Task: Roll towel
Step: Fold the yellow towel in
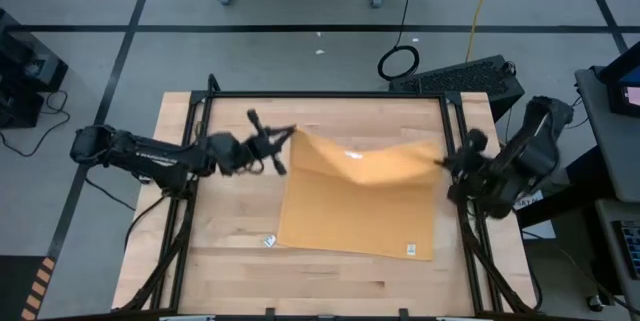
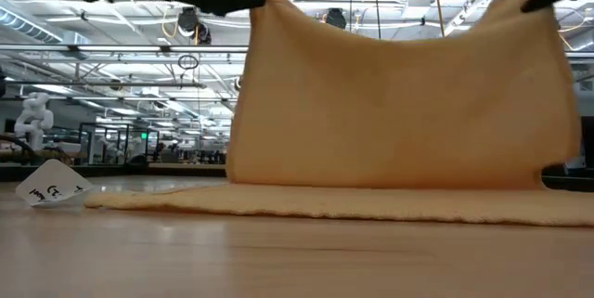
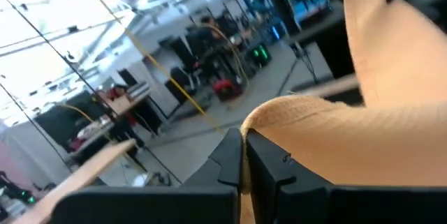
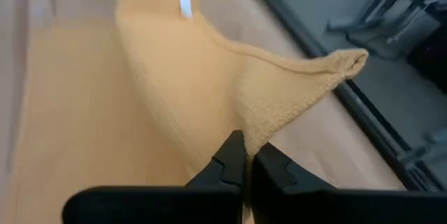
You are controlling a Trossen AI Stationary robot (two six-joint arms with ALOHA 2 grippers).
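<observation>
The mustard-yellow towel [image 1: 360, 206] has its far edge lifted and its near half [image 2: 371, 203] flat on the wooden table [image 1: 220, 221]. A small white tag [image 1: 410, 250] shows at its near edge. My left gripper [image 1: 288, 141] is shut on the far left corner and my right gripper [image 1: 443, 166] is shut on the far right corner. In the low view the cloth hangs like a curtain [image 2: 399, 94] between the two, sagging a little in the middle. My left gripper pinches the towel's far left corner [image 3: 262, 123] between its two fingers [image 3: 230, 158], coming level from the table's left. The corner is lifted clear and the cloth hangs down from it to the table. My right gripper pinches the far right corner just behind its tip [image 4: 255, 137] between its two fingers [image 4: 227, 158], slanting down from the table's right. The corner's tip [image 4: 349, 60] sticks out past the fingers. The cloth falls away from the hold to the table.
A small white card [image 1: 268, 241] lies on the table by the towel's near left corner, also seen low [image 2: 51, 189]. Black frame rails [image 1: 455, 131] run along the table's sides. A bulky black box sits beyond the far right corner.
</observation>
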